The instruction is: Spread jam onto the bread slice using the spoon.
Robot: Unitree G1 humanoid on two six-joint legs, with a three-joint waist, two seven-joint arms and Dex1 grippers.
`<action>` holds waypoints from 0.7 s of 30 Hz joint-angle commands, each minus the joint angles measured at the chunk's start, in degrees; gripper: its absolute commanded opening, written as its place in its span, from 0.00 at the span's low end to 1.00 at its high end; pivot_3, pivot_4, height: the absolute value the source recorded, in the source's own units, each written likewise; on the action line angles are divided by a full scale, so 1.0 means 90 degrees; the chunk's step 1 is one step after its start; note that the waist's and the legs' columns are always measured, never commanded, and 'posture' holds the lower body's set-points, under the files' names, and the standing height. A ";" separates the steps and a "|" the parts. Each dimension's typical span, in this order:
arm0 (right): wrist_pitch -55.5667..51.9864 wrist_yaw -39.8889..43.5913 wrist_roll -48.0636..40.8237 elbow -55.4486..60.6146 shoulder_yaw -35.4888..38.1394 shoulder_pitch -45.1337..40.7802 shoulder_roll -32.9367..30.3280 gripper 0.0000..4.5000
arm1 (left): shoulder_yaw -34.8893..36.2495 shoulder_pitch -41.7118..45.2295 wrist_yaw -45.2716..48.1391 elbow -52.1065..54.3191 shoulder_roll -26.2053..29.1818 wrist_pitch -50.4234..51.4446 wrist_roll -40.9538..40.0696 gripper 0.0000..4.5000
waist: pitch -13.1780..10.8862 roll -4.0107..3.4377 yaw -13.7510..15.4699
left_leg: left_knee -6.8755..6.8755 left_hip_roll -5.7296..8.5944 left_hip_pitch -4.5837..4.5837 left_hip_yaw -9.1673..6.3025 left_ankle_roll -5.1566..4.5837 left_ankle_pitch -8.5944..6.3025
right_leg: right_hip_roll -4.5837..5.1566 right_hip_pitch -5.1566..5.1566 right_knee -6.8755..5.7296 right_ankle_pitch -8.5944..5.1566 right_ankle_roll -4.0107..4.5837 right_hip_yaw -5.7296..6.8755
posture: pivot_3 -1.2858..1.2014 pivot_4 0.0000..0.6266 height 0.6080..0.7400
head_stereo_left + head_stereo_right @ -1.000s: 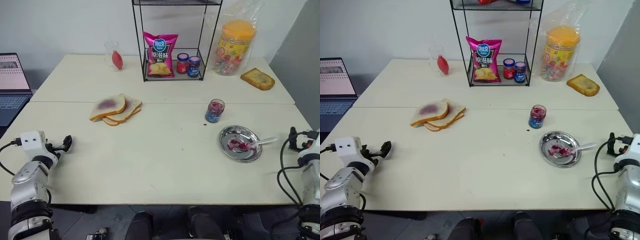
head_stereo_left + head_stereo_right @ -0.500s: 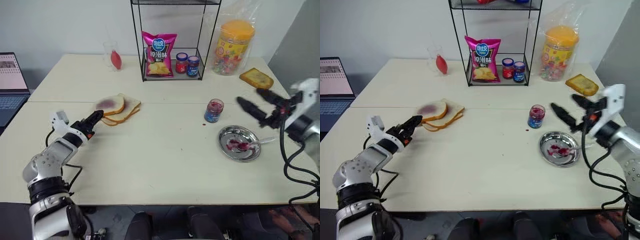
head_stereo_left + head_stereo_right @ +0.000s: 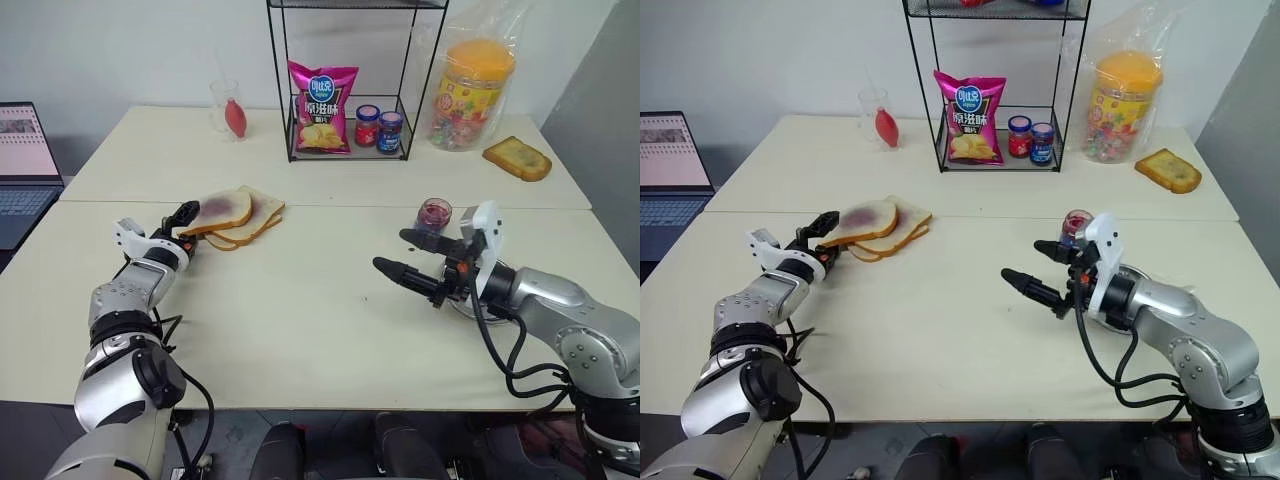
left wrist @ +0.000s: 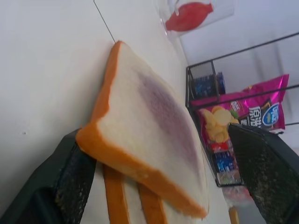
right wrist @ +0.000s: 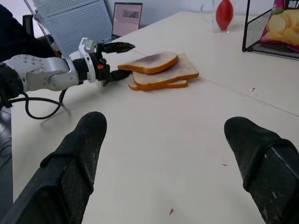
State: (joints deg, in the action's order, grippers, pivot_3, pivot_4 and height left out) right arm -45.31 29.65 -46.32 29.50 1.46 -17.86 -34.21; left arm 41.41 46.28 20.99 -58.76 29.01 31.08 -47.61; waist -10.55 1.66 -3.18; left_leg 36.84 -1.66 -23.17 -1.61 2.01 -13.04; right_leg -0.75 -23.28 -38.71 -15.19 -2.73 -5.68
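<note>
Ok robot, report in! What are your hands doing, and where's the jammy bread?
Left gripper open, fingers astride the bread slice edge. Right gripper open, empty, over bare table. Slice on top of two others. Nothing in the way.
</note>
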 commanded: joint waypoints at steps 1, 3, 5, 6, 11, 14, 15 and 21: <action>0.0063 -0.0122 0.0006 0.0292 0.0158 -0.0052 0.0071 1.00 | -0.0075 0.0058 0.0247 -0.0214 0.0079 -0.0065 0.0183 0.84 | 0.0000 0.0000 -0.0003 | -0.0001 -0.0001 0.0000 -0.0001 0.0000 0.0000 | 0.0000 0.0000 0.0000 0.0000 0.0000 0.0000 | 0.52 0.24 1.00; 0.0052 -0.0237 0.0009 0.0215 0.0220 -0.0157 0.0153 1.00 | -0.0087 0.0118 0.0305 -0.0248 0.0131 -0.0062 0.0230 0.73 | 0.0000 0.0000 -0.0004 | -0.0001 -0.0001 -0.0001 -0.0001 0.0000 0.0000 | -0.0001 0.0000 0.0000 0.0000 0.0000 0.0001 | 0.52 0.24 1.00; 0.0040 -0.0320 -0.0001 0.0175 0.0252 -0.0236 0.0214 1.00 | -0.0079 0.0161 0.0321 -0.0292 0.0179 -0.0059 0.0259 0.65 | 0.0000 0.0000 -0.0003 | -0.0001 -0.0001 -0.0006 -0.0001 0.0000 0.0000 | -0.0001 -0.0002 0.0003 0.0000 0.0000 0.0000 | 0.52 0.24 1.00; 0.0043 -0.0340 0.0009 0.0173 0.0251 -0.0257 0.0227 1.00 | -0.0082 0.0178 0.0334 -0.0308 0.0197 -0.0066 0.0279 0.60 | 0.0000 0.0000 -0.0003 | -0.0001 -0.0001 -0.0008 -0.0001 0.0000 0.0000 | 0.0000 -0.0004 0.0005 0.0000 0.0000 0.0001 | 0.52 0.24 1.00; 0.0072 -0.0328 0.0026 0.0141 0.0243 -0.0273 0.0252 1.00 | -0.0084 0.0275 0.0359 -0.0302 0.0274 -0.0078 0.0383 0.36 | -0.0001 0.0001 -0.0001 | -0.0002 -0.0002 -0.0026 -0.0006 0.0000 0.0000 | 0.0000 -0.0015 0.0013 0.0000 0.0000 0.0006 | 0.52 0.24 1.00; 0.0095 -0.0337 0.0038 0.0097 0.0255 -0.0290 0.0287 1.00 | -0.0072 0.0320 0.0362 -0.0265 0.0355 -0.0046 0.0420 0.22 | -0.0001 0.0001 0.0001 | -0.0002 -0.0002 -0.0037 -0.0011 0.0000 0.0000 | 0.0000 -0.0025 0.0012 0.0000 0.0000 0.0011 | 0.52 0.24 1.00; 0.0097 -0.0340 0.0042 0.0090 0.0258 -0.0294 0.0296 1.00 | -0.0064 0.0325 0.0362 -0.0267 0.0367 -0.0039 0.0426 0.17 | -0.0001 0.0001 0.0000 | -0.0002 -0.0002 -0.0037 -0.0012 0.0001 0.0000 | 0.0000 -0.0026 0.0012 0.0000 0.0000 0.0012 | 0.52 0.24 1.00; 0.0187 -0.0304 0.0145 0.0014 0.0230 -0.0264 0.0342 1.00 | -0.0134 0.0327 0.0400 -0.0167 0.0515 -0.0063 0.0539 0.00 | -0.0001 0.0001 -0.0002 | -0.0001 -0.0002 -0.0039 -0.0012 0.0000 0.0000 | 0.0000 -0.0026 0.0012 0.0000 0.0000 0.0012 | 0.52 0.24 1.00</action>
State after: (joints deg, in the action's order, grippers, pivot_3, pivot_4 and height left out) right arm -45.21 26.66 -45.64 28.88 2.09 -19.45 -31.37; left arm 40.60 48.07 23.35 -61.71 31.53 30.87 -43.51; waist -10.56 1.68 -3.20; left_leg 36.83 -1.68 -23.52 -1.72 2.02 -13.05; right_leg -0.75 -23.52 -38.60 -15.19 -2.72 -5.57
